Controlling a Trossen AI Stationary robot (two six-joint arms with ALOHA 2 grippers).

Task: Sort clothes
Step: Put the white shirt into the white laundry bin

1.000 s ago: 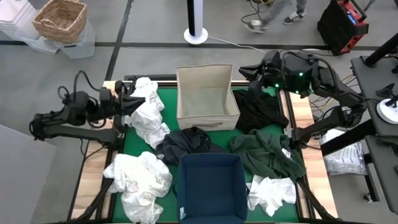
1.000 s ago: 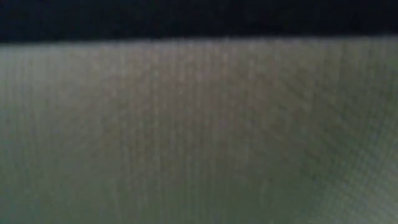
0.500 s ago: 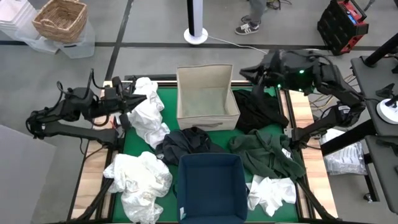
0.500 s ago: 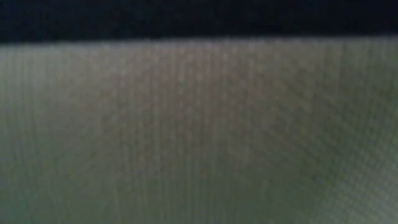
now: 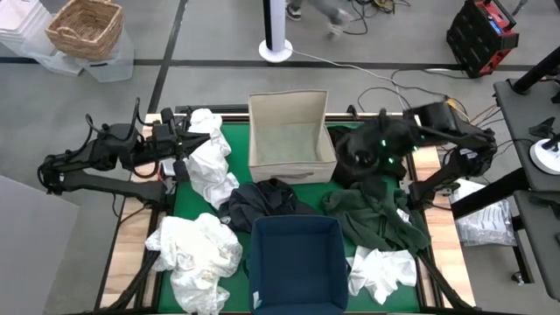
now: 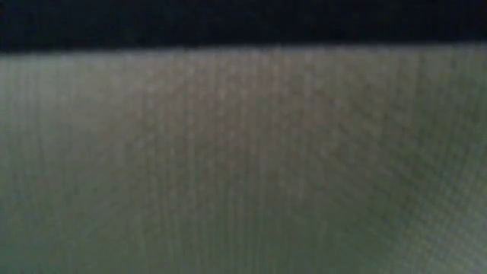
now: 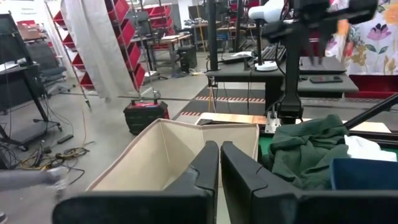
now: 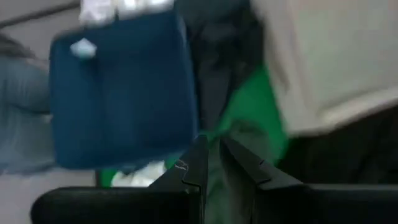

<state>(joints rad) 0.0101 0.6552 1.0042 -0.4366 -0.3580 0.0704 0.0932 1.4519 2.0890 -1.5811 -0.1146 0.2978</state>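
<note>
My right jaws (image 5: 357, 150) hang pressed together, empty, over the black garment (image 5: 367, 157); pressed like this, they could shove it instead of pinching. Left jaws (image 5: 179, 144) shut too.

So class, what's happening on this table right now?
A two-armed robot is sorting clothes. Both bins, the beige fabric box and the navy bin, look empty. The left gripper is shut beside a white garment, holding nothing. The right gripper hangs nearly shut over a black garment. Other white and olive clothes lie scattered.
</note>
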